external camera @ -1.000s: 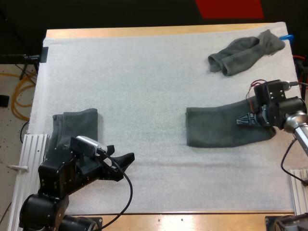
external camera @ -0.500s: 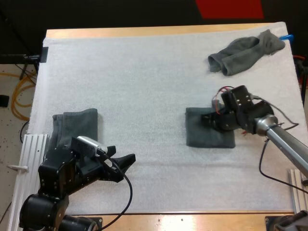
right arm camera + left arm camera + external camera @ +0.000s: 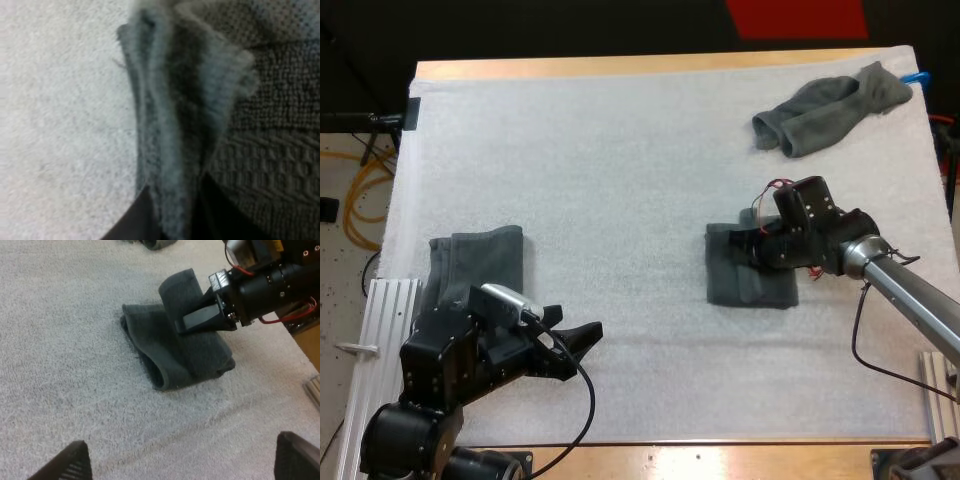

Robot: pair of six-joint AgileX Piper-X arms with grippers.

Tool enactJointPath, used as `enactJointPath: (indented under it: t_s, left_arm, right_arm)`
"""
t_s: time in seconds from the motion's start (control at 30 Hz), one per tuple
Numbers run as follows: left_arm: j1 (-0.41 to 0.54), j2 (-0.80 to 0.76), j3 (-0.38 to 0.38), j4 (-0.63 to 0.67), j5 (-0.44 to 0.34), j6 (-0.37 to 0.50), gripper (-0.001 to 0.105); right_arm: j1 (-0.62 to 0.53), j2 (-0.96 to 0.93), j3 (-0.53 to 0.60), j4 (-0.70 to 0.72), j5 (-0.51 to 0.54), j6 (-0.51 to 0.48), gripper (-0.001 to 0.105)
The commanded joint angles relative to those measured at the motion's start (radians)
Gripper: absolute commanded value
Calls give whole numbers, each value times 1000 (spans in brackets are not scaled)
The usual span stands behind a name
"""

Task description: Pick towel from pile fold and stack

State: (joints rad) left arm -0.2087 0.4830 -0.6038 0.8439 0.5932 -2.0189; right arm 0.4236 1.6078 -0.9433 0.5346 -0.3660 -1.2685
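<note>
The dark grey-green towel (image 3: 745,285) lies right of centre on the white mat (image 3: 620,180). It is doubled over into a near-square pad, so no long axis stands out. Its lifted free end points toward the mat's left side, and the right claw (image 3: 750,243) pinches that end from both sides. A second ago the towel stretched left to right, with that claw at its right end. The left claw (image 3: 572,340) hangs spread beside the folded towel (image 3: 480,258) at the near left. A crumpled towel (image 3: 830,105) sits at the far right.

Left gripper (image 3: 573,325) spread apart; right gripper (image 3: 750,247) pinched, arm stretched inward
</note>
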Motion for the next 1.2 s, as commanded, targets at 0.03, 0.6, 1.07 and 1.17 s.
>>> enactJointPath:
  t_s: [0.03, 0.6, 1.07, 1.17]
  left_arm:
    - [0, 3, -4, 4, 3, -7, 71]
    - [0, 3, -4, 4, 3, 3, 71]
    - [-5, 72, -4, -142, -48, -66, 71]
    - [-26, 165, -16, -178, -54, -97, 71]
  right_arm:
    - [1, 0, 0, -18, -71, 1, 31]
    - [1, -166, 0, -66, -185, -87, 70]
    - [1, -578, 0, 216, 64, -318, 70]
    - [1, -669, 0, 260, 108, -334, 70]
